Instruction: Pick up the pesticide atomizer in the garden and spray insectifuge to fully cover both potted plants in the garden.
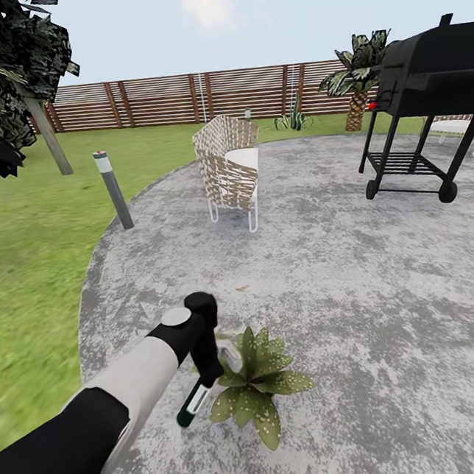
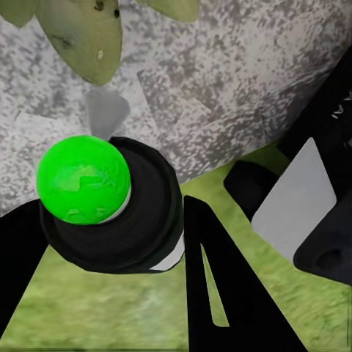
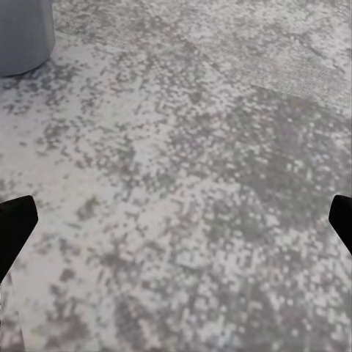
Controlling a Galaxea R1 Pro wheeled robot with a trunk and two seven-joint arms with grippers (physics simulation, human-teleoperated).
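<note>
My left gripper [image 1: 207, 378] is shut on the pesticide atomizer [image 1: 192, 404], a dark green bottle with a white label band, held tilted just above the patio. Its pale spray head [image 1: 229, 356] points at the broad potted plant [image 1: 256, 384] with pale-speckled leaves, right beside it. In the left wrist view the atomizer [image 2: 83, 180] shows end-on between the black fingers [image 2: 216, 293], with a leaf of the potted plant [image 2: 81, 29] beyond. My right gripper [image 3: 176, 224] hangs open over bare paving. The narrower-leaved potted plant is out of view.
The grey patio [image 1: 347, 290] meets lawn [image 1: 27, 277] on the left. A bollard lamp [image 1: 112, 189], a wicker chair [image 1: 230, 167] and a black grill [image 1: 420, 96] stand farther off before the slat fence [image 1: 176, 100]. A grey cylinder [image 3: 26, 37] stands near my right gripper.
</note>
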